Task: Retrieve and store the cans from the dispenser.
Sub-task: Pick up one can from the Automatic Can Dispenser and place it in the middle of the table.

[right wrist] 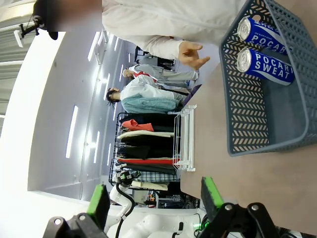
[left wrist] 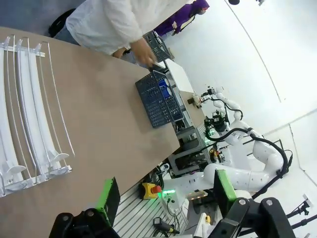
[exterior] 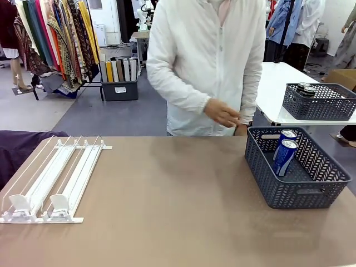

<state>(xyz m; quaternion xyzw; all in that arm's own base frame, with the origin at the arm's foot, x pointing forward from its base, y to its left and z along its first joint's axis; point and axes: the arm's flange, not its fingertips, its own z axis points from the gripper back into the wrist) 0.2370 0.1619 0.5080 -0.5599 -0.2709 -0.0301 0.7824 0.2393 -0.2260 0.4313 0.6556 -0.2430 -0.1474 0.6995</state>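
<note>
At the bottom edge of the left wrist view, the left gripper stands with its green-padded fingers spread wide and nothing between them, raised well off the table. Up and to the left in that frame lies the dispenser, its white rails bare and two pusher blocks sitting at its lower end. Along the bottom of the right wrist view, the right gripper is likewise spread and holding nothing. Well beyond it, in the upper right of that frame, two blue cans stand side by side on the floor of the dark grey basket, well apart from either gripper. Farther off, near the basket's far rim, a person's hand hovers with its fingers loosely open.
</note>
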